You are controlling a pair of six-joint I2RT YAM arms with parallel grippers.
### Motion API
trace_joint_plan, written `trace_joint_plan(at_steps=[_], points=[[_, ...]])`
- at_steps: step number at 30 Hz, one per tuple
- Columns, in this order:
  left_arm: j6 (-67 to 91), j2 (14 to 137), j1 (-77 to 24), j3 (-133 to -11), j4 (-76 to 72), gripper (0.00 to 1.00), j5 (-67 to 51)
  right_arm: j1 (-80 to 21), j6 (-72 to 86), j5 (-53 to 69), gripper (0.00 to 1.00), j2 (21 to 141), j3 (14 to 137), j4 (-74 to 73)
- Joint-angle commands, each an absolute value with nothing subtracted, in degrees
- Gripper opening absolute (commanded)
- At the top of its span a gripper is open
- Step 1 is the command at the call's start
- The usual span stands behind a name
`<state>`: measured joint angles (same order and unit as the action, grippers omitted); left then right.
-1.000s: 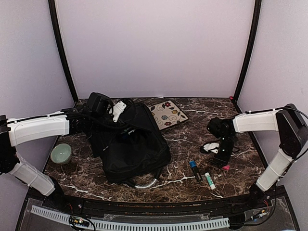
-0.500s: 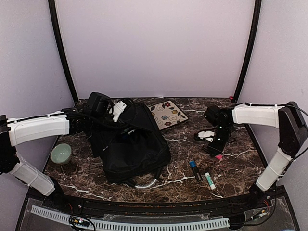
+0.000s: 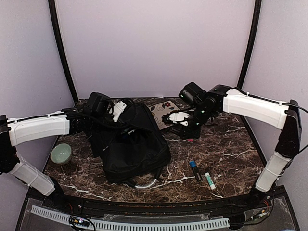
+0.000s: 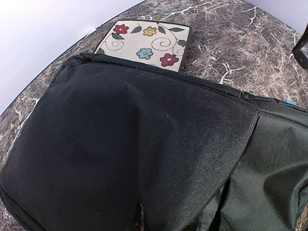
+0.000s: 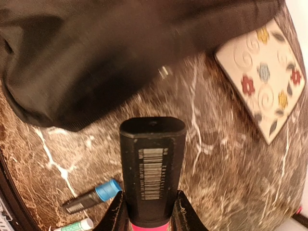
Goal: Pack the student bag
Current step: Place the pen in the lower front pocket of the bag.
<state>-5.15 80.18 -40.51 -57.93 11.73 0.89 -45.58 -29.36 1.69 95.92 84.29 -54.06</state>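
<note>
The student bag (image 3: 132, 144) is a large black backpack lying left of centre, its grey-white handle (image 3: 144, 184) towards the front. In the left wrist view only its black fabric (image 4: 144, 144) shows, gathered to a fold at the bottom edge. My left gripper (image 3: 119, 123) is at the bag's upper left, fingers buried in the fabric and shut on it. My right gripper (image 3: 186, 131) hangs just right of the bag, shut on a black marker with a pink end (image 5: 152, 163); both fingertips (image 5: 115, 214) press its sides.
A cream floral pouch (image 3: 167, 114) lies behind the bag, under my right wrist. A blue-capped marker (image 3: 195, 170) and a green-and-white stick (image 3: 210, 181) lie at the front right. A pale green bowl (image 3: 61, 153) sits at the left. Walls enclose the table.
My right gripper closed on the black marker at the right side, lifted it and carried it left and back to beside the bag. The left arm and bag have not moved.
</note>
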Motion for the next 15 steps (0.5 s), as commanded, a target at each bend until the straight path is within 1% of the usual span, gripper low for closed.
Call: trace_joint_plan(at_steps=[1,5,7,10,15], points=[[-3.7,78.7,-40.7,-61.1,6.6,0.00,-1.9,-51.2,-31.2,0.8,0.21,99.9,90.8,-53.7],[-3.5,78.6,-40.7,-61.1,6.6,0.00,-1.8,-57.1,-32.6,-1.7,0.21,103.3,96.9,-52.1],[-3.5,78.7,-40.7,-61.1,6.6,0.00,-1.9,-59.8,-33.0,-5.3,0.21,105.1,98.8,-50.1],[-3.4,78.6,-40.7,-61.1,6.6,0.00,-1.9,-63.1,-35.4,-11.7,0.21,107.9,100.6,-47.5],[-3.3,78.2,-40.7,-61.1,6.6,0.00,-1.8,-66.8,-38.2,-16.7,0.20,111.3,102.6,-42.3]])
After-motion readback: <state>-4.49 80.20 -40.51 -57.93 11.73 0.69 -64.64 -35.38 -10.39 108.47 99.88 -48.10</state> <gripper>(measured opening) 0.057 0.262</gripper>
